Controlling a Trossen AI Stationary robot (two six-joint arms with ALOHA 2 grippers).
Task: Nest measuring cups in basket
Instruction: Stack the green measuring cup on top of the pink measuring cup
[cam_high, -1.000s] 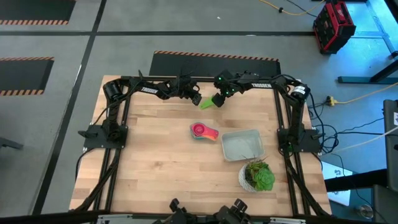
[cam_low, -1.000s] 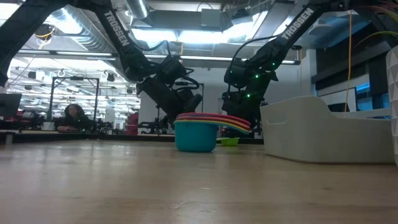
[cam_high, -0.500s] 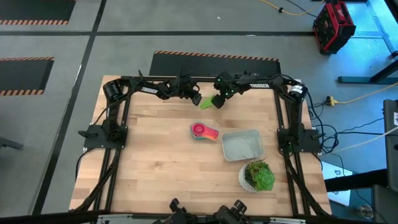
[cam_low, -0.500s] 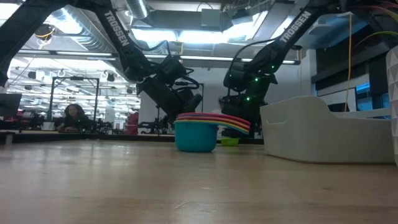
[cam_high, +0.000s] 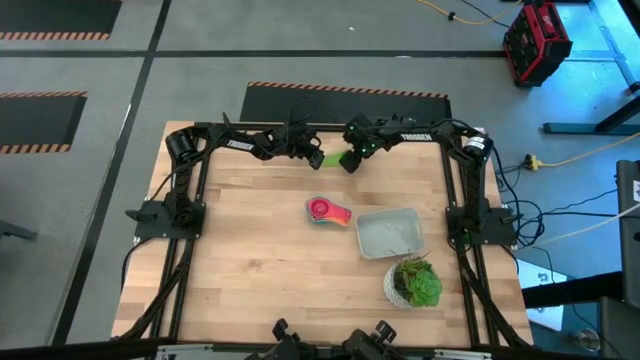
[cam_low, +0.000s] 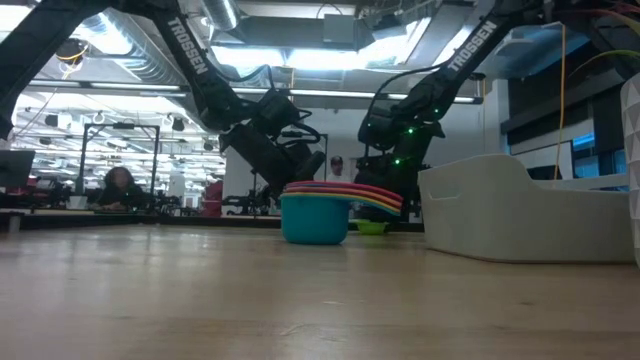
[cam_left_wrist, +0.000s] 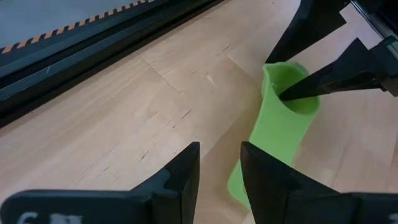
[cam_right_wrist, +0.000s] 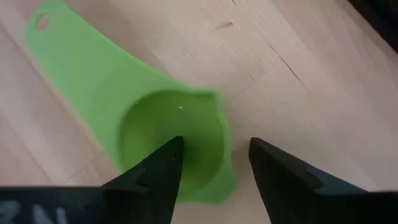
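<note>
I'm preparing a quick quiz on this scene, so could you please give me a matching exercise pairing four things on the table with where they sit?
Things:
1. green measuring cup
2. stack of nested cups
3. basket
4. potted plant

Places:
A. near the table's middle, left of the gray tray
B. near the table's right front corner
C. at the far edge, between the two end effectors
D. right of the table's middle, between the colourful stack and the white pot

Pairs: 1-C, 2-A, 3-D, 4-B
</note>
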